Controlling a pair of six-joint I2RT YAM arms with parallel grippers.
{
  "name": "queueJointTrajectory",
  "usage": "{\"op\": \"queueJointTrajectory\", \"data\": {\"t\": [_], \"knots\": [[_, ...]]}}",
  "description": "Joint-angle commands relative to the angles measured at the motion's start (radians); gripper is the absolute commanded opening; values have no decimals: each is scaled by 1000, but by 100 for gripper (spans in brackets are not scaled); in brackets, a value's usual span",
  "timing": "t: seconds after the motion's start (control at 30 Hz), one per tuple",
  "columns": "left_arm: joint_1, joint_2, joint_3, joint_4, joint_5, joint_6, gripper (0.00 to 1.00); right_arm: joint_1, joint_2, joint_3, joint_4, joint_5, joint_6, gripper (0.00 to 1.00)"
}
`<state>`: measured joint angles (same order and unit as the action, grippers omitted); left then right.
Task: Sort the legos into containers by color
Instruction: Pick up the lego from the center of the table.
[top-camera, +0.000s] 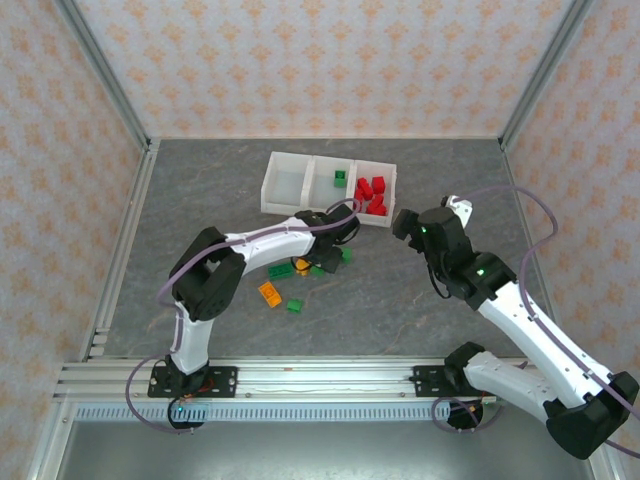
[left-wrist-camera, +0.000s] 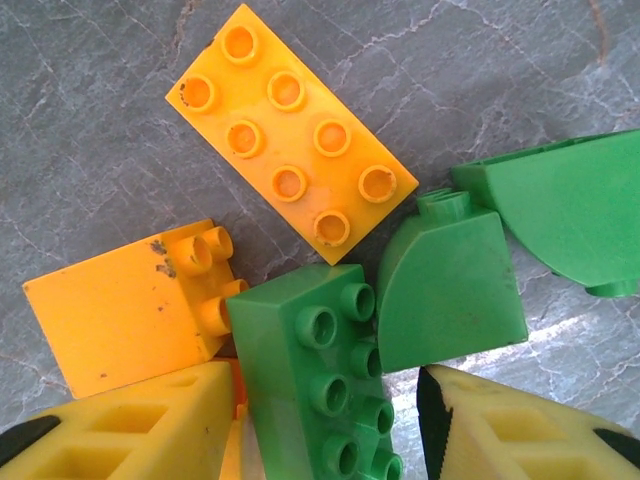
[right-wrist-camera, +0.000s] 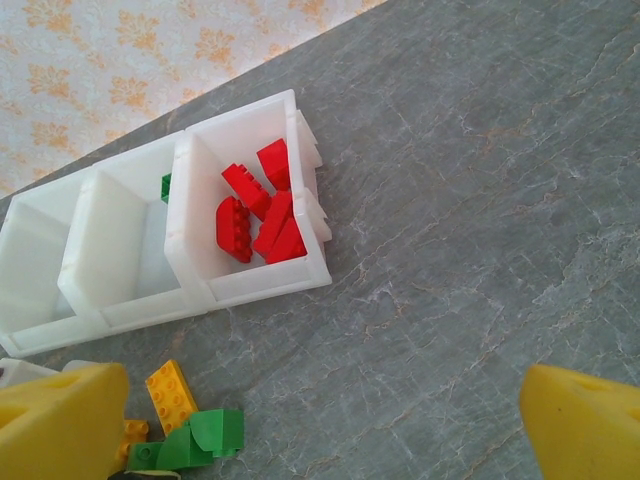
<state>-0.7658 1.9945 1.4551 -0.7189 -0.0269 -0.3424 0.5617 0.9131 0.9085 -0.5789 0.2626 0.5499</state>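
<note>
The left tool (left-wrist-camera: 325, 405) is low over a crowded heap on the grey desk (left-wrist-camera: 90, 100). A flat orange brick (left-wrist-camera: 290, 130) lies studs-up just beyond it, and a second orange piece (left-wrist-camera: 120, 310) on its side presses against one yellow finger (left-wrist-camera: 130, 430). A rounded green piece (left-wrist-camera: 445, 290) sits just ahead of the other finger, with a further green piece (left-wrist-camera: 580, 210) beside that. Between the fingers lies a green brick (left-wrist-camera: 300, 350). The fingers stand partly closed around it, but I cannot tell whether they are pinching it. It is a two-row brick tipped on its side. Its studs face the finger by the rounded piece, and its long axis runs along the gap toward the wrist. The right tool (right-wrist-camera: 320, 425) is spread wide over bare desk with nothing between its fingers. Beyond it sits the white tray (right-wrist-camera: 250, 285), with red bricks (right-wrist-camera: 260, 210) in the end compartment and one green lego (right-wrist-camera: 166, 186) in the middle one.
</note>
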Motion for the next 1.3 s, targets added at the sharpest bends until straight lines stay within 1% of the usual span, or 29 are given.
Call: {"op": "queueJointTrajectory", "data": {"t": [0.0, 0.2, 0.37, 0.5, 0.63, 0.9, 0.93, 1.07, 1.2, 1.27], "knots": [[-12, 47, 51, -34, 21, -14, 54, -5, -13, -13, -15, 28, 0, 100], [-47, 60, 88, -36, 26, -20, 54, -5, -25, -14, -25, 39, -2, 100], [-47, 30, 67, -28, 3, -30, 54, -5, -23, -13, -20, 43, -11, 100], [-44, 47, 55, -37, -19, -30, 55, -4, -11, -10, -11, 37, -13, 100], [-39, 70, 40, -36, -4, -35, 57, -5, 0, 0, -13, 37, -19, 100], [-39, 93, 19, -17, 22, -46, 58, -5, -1, 9, -19, 46, -25, 100], [-38, 101, 20, -20, 22, -46, 57, -5, -1, 9, -21, 46, -25, 100], [-37, 106, 9, -16, 21, -51, 49, -5, -2, 9, -22, 44, -20, 100], [-38, 81, -6, 7, 39, -48, 46, -5, -5, 9, -24, 51, -17, 100], [-36, 74, -4, 3, 32, -49, 41, -5, -6, 9, -24, 55, -16, 100]]}}
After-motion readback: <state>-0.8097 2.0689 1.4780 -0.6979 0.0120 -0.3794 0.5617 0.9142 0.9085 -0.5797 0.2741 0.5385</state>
